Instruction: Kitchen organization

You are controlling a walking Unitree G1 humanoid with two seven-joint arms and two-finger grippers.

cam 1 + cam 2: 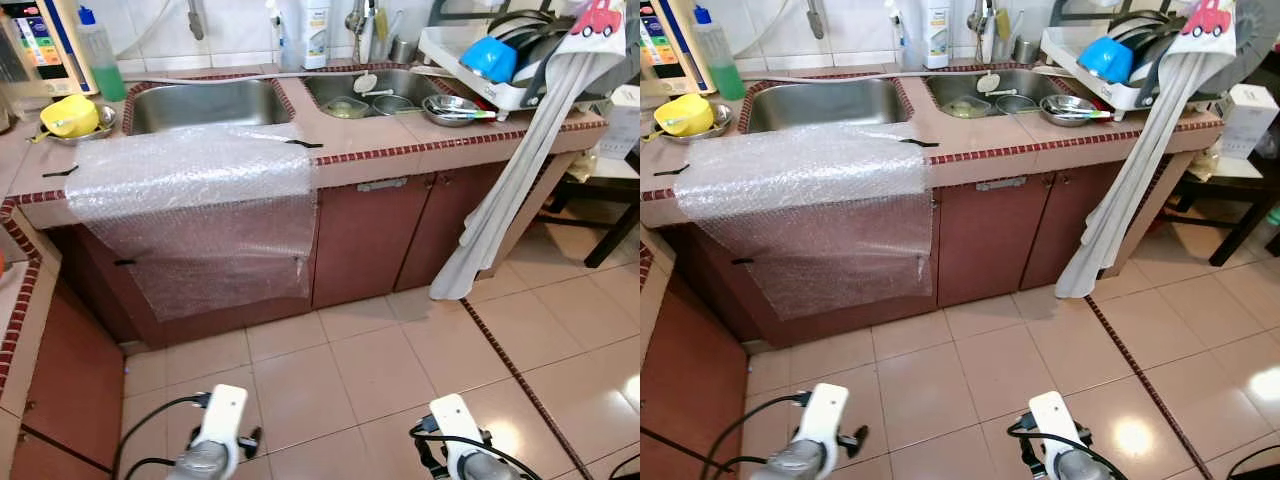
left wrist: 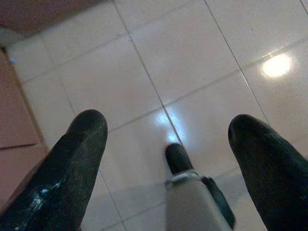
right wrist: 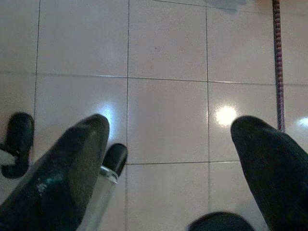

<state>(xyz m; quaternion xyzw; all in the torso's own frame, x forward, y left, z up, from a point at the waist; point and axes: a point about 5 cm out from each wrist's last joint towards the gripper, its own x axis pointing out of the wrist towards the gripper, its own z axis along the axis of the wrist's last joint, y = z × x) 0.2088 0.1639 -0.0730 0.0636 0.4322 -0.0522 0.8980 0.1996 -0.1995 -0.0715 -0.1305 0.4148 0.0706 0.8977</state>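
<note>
Counter (image 1: 400, 135): tiled top with dark red edging, two steel sinks set in it, brown cabinet doors (image 1: 365, 240) below.
Left sink (image 1: 200, 105): no dishes seen in it.
Right sink (image 1: 375, 95): holds bowls and a utensil.
Steel bowl (image 1: 452, 108): on the counter's front right edge, just beside the right sink.
Dish rack (image 1: 500, 60): right end of the counter, a blue bowl (image 1: 490, 57) in it; a pale cloth (image 1: 510, 180) hangs from it down to the floor.
Bubble wrap (image 1: 195, 200): taped over the counter's left front edge, draping down the cabinet.
Yellow object (image 1: 68, 115): in a steel dish, far left of the counter.
Green bottle (image 1: 98, 50): back left corner.
Left gripper (image 2: 168, 159): hanging low over the floor tiles (image 1: 330, 380), fingers spread wide, nothing between them.
Right gripper (image 3: 168, 154): same posture, fingers apart, holding nothing.
</note>
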